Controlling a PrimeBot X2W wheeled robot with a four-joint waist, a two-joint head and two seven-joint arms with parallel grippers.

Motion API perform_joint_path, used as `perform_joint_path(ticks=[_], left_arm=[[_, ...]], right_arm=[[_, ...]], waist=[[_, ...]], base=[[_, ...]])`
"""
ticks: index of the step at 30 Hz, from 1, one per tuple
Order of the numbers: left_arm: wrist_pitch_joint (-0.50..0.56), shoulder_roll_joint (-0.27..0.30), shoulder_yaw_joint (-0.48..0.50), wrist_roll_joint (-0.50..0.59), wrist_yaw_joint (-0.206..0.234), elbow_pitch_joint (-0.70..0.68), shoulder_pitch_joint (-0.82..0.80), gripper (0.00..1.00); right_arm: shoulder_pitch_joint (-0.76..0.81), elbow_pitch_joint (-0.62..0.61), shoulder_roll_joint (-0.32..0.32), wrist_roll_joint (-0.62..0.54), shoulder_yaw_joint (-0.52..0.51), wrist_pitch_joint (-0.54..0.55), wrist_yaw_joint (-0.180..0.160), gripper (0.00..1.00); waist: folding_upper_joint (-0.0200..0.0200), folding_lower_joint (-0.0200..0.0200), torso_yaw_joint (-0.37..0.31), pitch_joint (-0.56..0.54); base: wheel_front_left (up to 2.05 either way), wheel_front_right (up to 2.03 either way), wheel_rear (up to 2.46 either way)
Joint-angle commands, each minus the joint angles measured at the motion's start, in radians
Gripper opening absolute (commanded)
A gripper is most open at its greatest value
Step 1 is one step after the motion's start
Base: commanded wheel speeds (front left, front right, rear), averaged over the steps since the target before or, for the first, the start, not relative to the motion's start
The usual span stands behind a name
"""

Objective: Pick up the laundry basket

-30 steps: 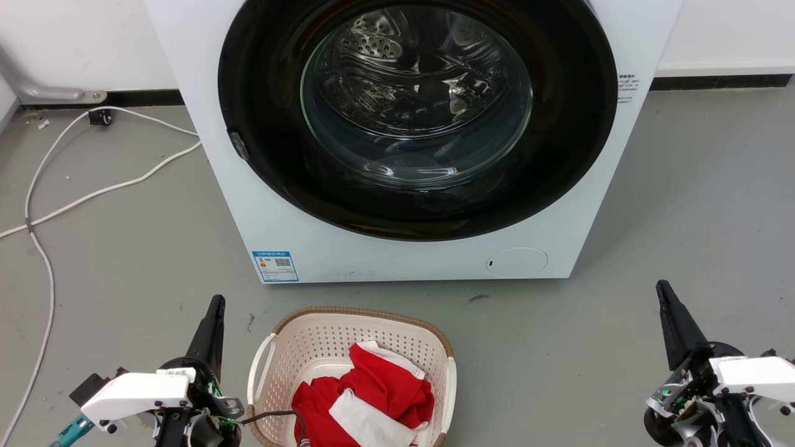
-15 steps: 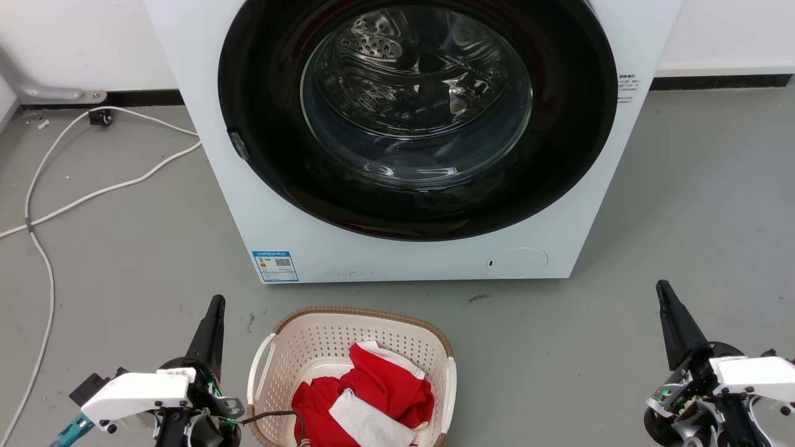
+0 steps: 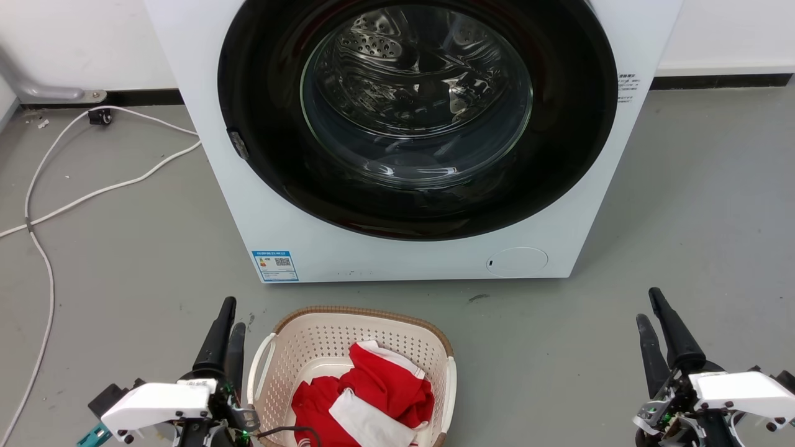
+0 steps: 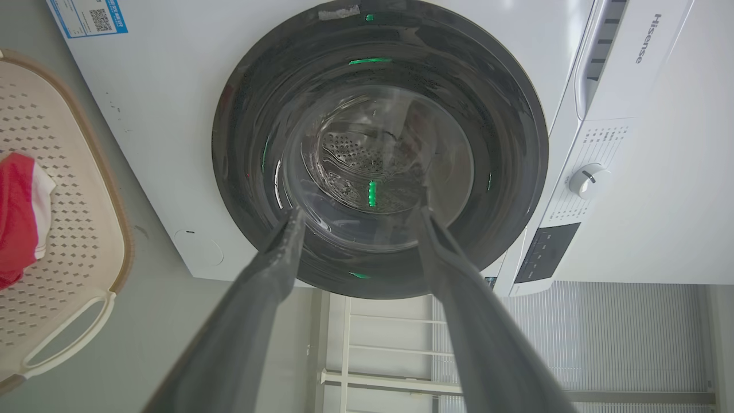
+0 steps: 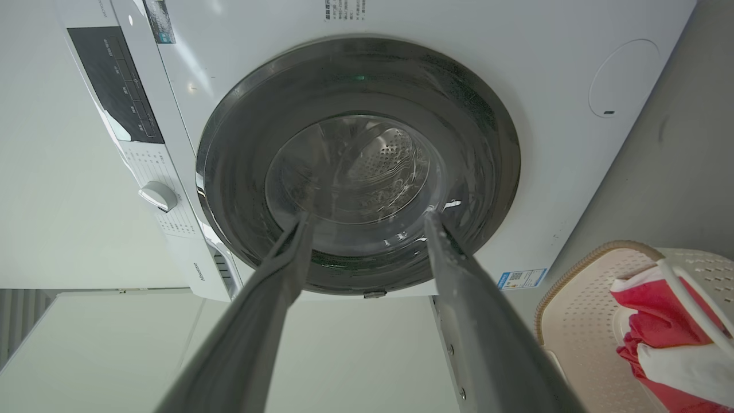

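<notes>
**Two spread grippers flanking a laundry basket on open floor**

Head view: the laundry basket [image 3: 317, 341] stands on the grey floor [image 3: 683, 217] at bottom centre. Its far brown rim lies near the foot of the white washing machine [image 3: 397, 261] but is parted from it by a band of bare floor. The bottom edge of the view cuts off its near side. A red-and-white garment [image 3: 372, 391] lies inside, toward the near side.

The left gripper [image 3: 233, 315] sits just beside the basket's left white handle [image 3: 258, 366], with a thin strip of floor showing between the inner finger and the handle. Its fingers point toward the machine and are parted, holding nothing. A dark cable [image 3: 279, 429] runs from the left wrist across the basket's near-left rim. White cables [image 3: 93, 192] trail over the floor at far left, well apart from this gripper.

The right gripper [image 3: 647, 305] stands well apart from the right handle [image 3: 451, 385], and a wide stretch of bare floor lies between them. Its two fingers are also parted and grip nothing.

Left wrist view: the left gripper [image 4: 360, 211] is spread, and the machine's round glass door [image 4: 378, 166] shows in the gap. The basket [image 4: 63, 229] and one handle lie at this view's left edge, clear of both fingers.

Right wrist view: the right gripper [image 5: 368, 217] is likewise spread around empty air. The basket [image 5: 579, 321] occupies the lower right corner, apart from the fingers.
</notes>
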Motion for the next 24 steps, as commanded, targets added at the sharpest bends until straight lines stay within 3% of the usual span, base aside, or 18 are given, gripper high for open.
perform_joint_path(ticks=[1, 10, 13, 14, 24], left_arm=[[-0.012, 0.006, -0.013, 0.024, -0.001, -0.027, -0.034, 1.0], [-0.049, 0.004, -0.017, 0.195, -0.001, -0.075, -0.04, 1.0], [-0.061, 0.004, -0.02, 0.263, -0.001, -0.09, -0.04, 1.0], [-0.074, 0.003, -0.029, 0.328, -0.001, -0.102, -0.04, 1.0], [-0.112, 0.004, -0.051, 0.539, -0.002, -0.122, -0.041, 1.0]], right_arm=[[-0.024, -0.023, -0.004, -0.022, 0.011, -0.012, 0.0, 1.0], [-0.023, -0.058, -0.004, -0.19, 0.017, -0.048, 0.0, 1.0], [-0.02, -0.075, -0.003, -0.277, 0.02, -0.061, 0.0, 1.0], [-0.015, -0.091, -0.003, -0.363, 0.023, -0.073, 0.0, 1.0], [0.0, -0.115, -0.003, -0.62, 0.042, -0.112, 0.0, 1.0]], waist=[[-0.0001, 0.0, 0.0, 0.0], [-0.0001, 0.0, 0.0, 0.001], [-0.0001, 0.0, 0.0, 0.001], [-0.0001, 0.0, 0.001, 0.0], [-0.0001, 0.0, 0.002, -0.001]], base=[[0.0, 0.0, 0.0], [0.0, 0.0, 0.0], [0.0, 0.0, 0.0], [0.0, 0.0, 0.0], [0.0, 0.0, 0.0]])
